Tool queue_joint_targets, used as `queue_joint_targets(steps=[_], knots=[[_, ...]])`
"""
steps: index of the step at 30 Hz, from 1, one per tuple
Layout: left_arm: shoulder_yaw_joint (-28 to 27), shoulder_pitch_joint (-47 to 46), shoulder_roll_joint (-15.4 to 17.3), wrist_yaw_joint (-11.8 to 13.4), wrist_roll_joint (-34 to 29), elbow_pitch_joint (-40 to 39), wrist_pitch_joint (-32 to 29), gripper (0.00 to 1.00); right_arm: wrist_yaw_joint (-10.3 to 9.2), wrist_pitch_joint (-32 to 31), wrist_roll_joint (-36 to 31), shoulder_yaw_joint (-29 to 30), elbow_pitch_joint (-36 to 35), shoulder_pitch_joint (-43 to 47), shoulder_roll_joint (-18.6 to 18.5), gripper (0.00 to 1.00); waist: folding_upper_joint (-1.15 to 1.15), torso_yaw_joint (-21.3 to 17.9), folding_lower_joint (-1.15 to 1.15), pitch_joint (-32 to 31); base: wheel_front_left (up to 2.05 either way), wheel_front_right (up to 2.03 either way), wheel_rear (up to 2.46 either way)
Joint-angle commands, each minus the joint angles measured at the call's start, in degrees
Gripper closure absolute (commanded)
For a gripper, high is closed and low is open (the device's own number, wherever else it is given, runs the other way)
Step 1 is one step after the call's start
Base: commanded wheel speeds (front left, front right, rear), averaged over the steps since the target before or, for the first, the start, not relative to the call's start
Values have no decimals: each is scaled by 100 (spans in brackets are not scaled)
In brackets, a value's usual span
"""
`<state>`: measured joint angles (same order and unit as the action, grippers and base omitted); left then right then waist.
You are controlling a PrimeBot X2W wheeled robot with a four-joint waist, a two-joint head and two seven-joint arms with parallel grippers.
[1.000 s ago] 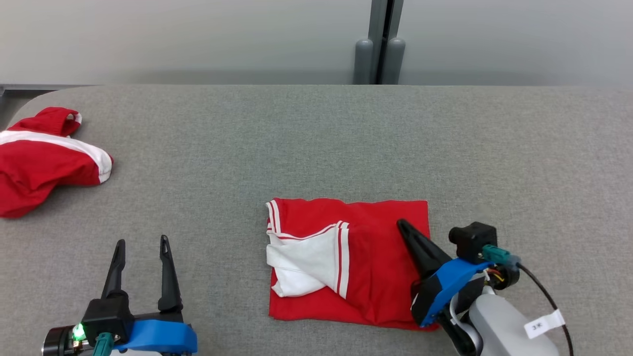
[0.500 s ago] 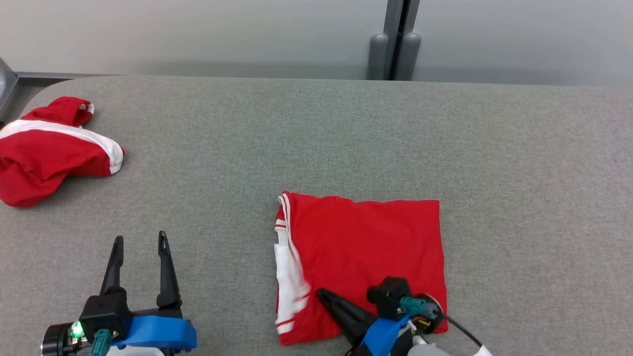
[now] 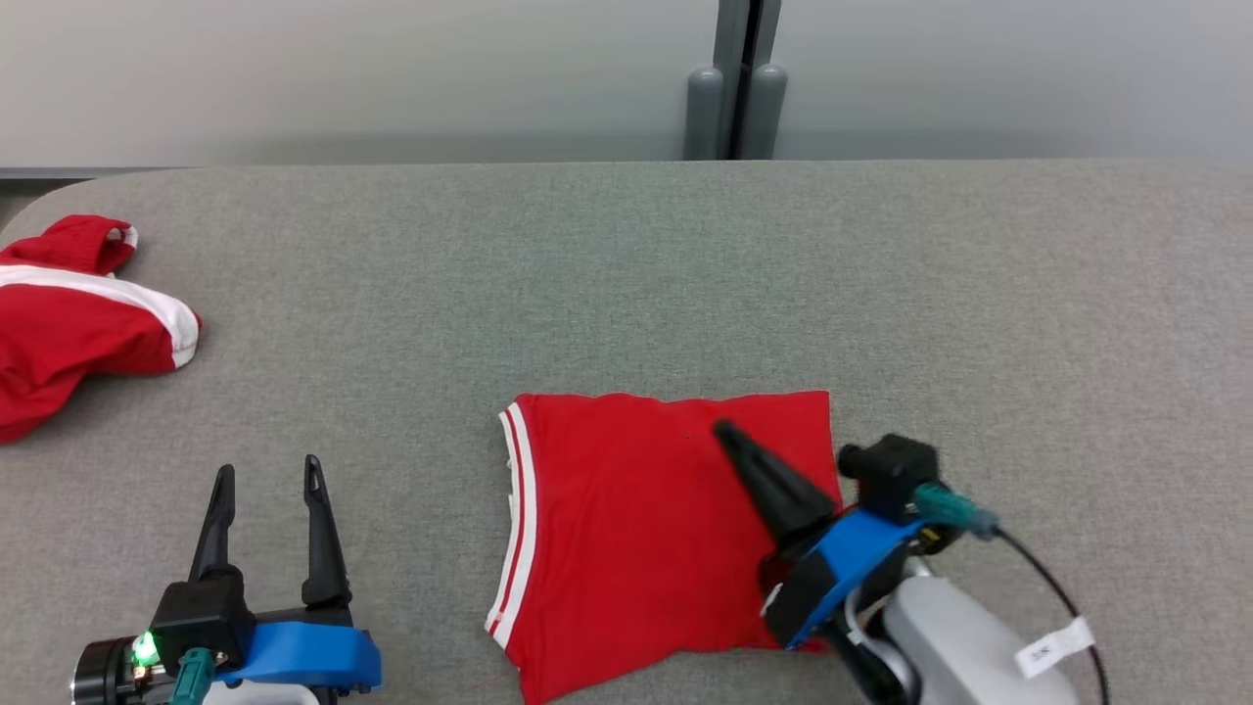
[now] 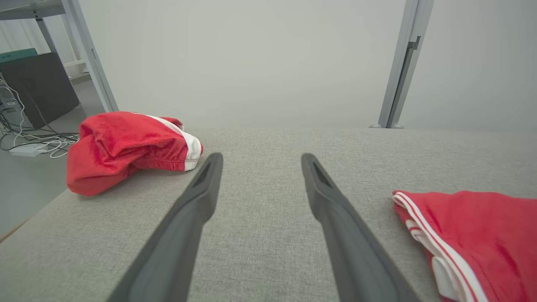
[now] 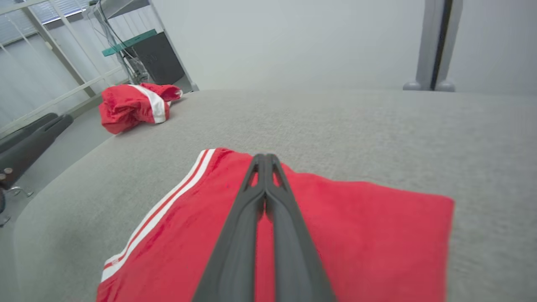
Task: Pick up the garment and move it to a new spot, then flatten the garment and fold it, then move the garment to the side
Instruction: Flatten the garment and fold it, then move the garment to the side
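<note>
Now then, the red garment with white side stripes [image 3: 626,529] lies at the near middle of the grey table [image 3: 979,294], and it looks folded down to a tidy rectangle, striped edge on the left. The near left corner runs a little ragged.

The right gripper [image 3: 729,436] is over the garment's right half, tip aimed at the far edge. Its fingers [image 5: 243,235] are pressed together with nothing between them. They are held up above the cloth, not touching it. I read this as the smoothing end of the fold step.

The left gripper [image 3: 268,468] hovers over bare table to the left, near the garment but not touching it, its fingers spread wide and empty.

What's left, I'd say, is the shift to the side. That needs those shut fingers to part and pinch an edge through every layer, or the fold spills open. A second red-and-white garment [image 3: 69,333] is bunched at the far left end of the table, so that side is partly taken.

Writing? There's a white tag [image 3: 1052,648] on the right arm's cable, its marks too small to read. No brand shows on either garment.
</note>
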<state>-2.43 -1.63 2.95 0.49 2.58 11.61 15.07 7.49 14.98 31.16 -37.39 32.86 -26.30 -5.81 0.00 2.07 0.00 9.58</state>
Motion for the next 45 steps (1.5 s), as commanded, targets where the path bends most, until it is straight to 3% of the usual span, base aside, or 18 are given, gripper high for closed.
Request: queue_joint_targets(steps=[1, 4, 5, 11, 15, 28, 45], knots=[[-2, -59, -4, -20, -21, 2, 13, 0, 1, 26, -81, 189, -61, 150, -85, 88, 0, -52, 0, -34, 0, 0, 0], [-40, -32, 10, -40, -50, 30, 14, 0, 1, 24, -389, 968, -332, 347, -245, 47, 0, -138, 0, -75, 0, 0, 0], [-54, -24, 12, -33, -61, 26, 13, 0, 1, 25, -498, 1215, -422, 421, -276, 0, 0, -167, 0, -88, 0, 0, 0], [-142, 61, 24, -54, -49, 36, 14, 0, 1, 24, -1088, 2239, -823, 973, -222, 0, 0, -335, 0, -174, 0, 0, 0], [-163, 106, 23, -84, -49, 86, 14, 0, 1, 25, -1357, 2627, -1043, 1292, -128, 0, 0, -425, 0, -258, 0, 0, 0], [-102, 234, 17, -101, -73, 240, 14, 0, 1, 25, -1916, 3266, -1301, 2114, 54, 0, 0, -417, 0, -566, 0, 0, 0], [35, 329, 58, 19, -94, 406, 14, 0, 1, -103, -2284, 3524, -1357, 2272, 259, 0, 0, -238, 0, -840, 0, 0, 0]])
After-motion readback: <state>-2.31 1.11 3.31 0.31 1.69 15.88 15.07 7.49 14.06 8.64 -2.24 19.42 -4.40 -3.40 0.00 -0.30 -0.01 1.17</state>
